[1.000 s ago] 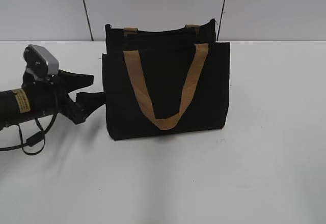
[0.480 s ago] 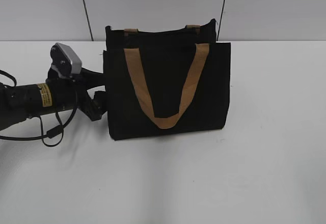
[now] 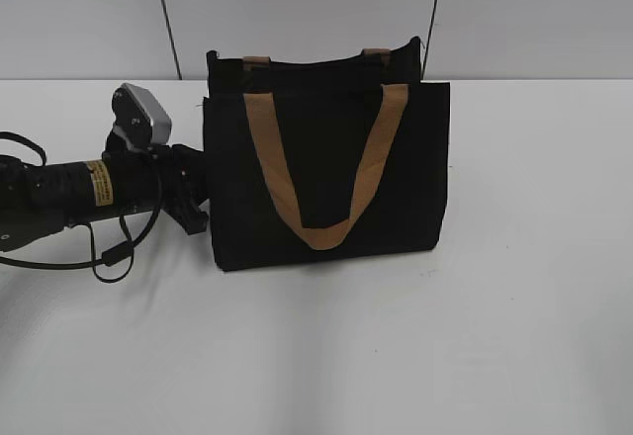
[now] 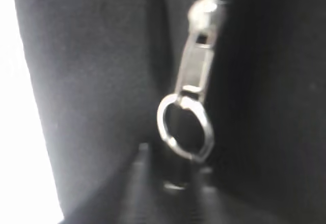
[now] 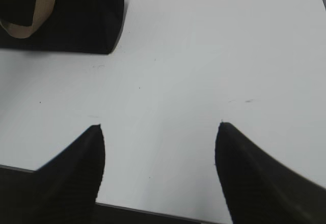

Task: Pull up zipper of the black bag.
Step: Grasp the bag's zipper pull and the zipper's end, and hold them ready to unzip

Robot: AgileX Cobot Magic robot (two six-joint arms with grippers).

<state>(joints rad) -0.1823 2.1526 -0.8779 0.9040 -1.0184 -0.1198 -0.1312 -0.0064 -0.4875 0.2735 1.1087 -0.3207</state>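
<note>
The black bag (image 3: 326, 183) stands upright on the white table (image 3: 514, 336), with one tan handle hanging down its front. My left gripper (image 3: 198, 186) is at the bag's left end, its fingers nearly closed. In the left wrist view the silver zipper (image 4: 192, 76) hangs on the black zip line with its ring (image 4: 184, 127) at the bottom. My left gripper (image 4: 173, 165) shows there as two blurred fingers either side of the ring's lower edge. My right gripper (image 5: 160, 127) is open and empty over bare table, and the bag's corner (image 5: 76, 20) is at its upper left.
A grey wall with dark seams (image 3: 168, 20) stands behind the table. The left arm and its looped cable (image 3: 109, 257) lie low over the table on the left. The table's front edge (image 5: 153, 208) runs below the right gripper.
My left arm has moved right, from a short way off the bag to its left end. The bag has shifted slightly to the right.
</note>
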